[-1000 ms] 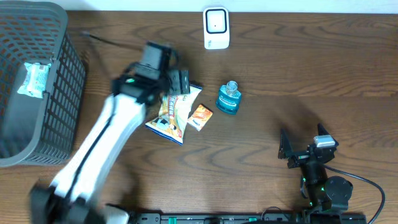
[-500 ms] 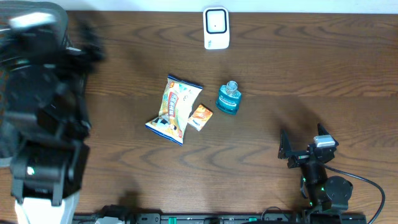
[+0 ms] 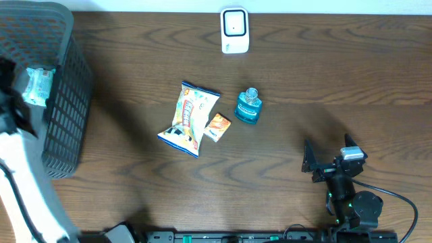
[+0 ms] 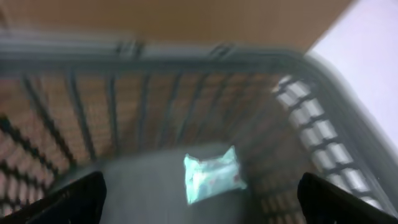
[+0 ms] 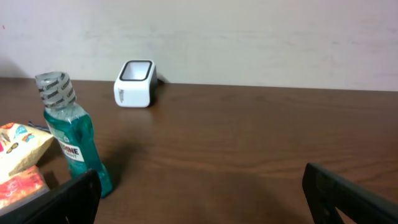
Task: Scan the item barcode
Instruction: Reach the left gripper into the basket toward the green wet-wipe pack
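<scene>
Left tool [image 4: 202, 200] apart above the basket [image 4: 186, 55] with a blurred packet [image 4: 212, 175], perhaps wipes; right tool [image 5: 202, 198] apart, empty

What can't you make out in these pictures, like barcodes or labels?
Left wrist view: motion blur smears the pale green packet in the basket; its print is unreadable.
Right wrist view: the snack bag is cut off by the left edge.
Overhead: no barcode shows on the mouthwash bottle; too small.

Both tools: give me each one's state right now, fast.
Left tool: open, holding nothing, above the basket.
Right tool: open, holding nothing.
</scene>
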